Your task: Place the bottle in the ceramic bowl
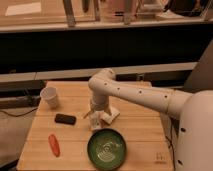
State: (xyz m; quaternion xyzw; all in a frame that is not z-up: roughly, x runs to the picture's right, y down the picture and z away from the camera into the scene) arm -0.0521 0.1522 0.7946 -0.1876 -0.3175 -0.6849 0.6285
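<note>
The dark green ceramic bowl (106, 149) with pale swirls sits on the wooden table (140, 130) near its front edge. My gripper (100, 118) hangs from the white arm, low over the table just behind the bowl. A slender whitish shape at the gripper looks like the bottle (94, 122). It stands upright, is partly hidden by the gripper, and is outside the bowl. I cannot tell whether the gripper holds it.
A white paper cup (50, 97) stands at the back left of the table. A small black object (65, 119) lies left of the gripper. A red-orange elongated object (53, 144) lies at the front left. A dark shelf runs behind the table.
</note>
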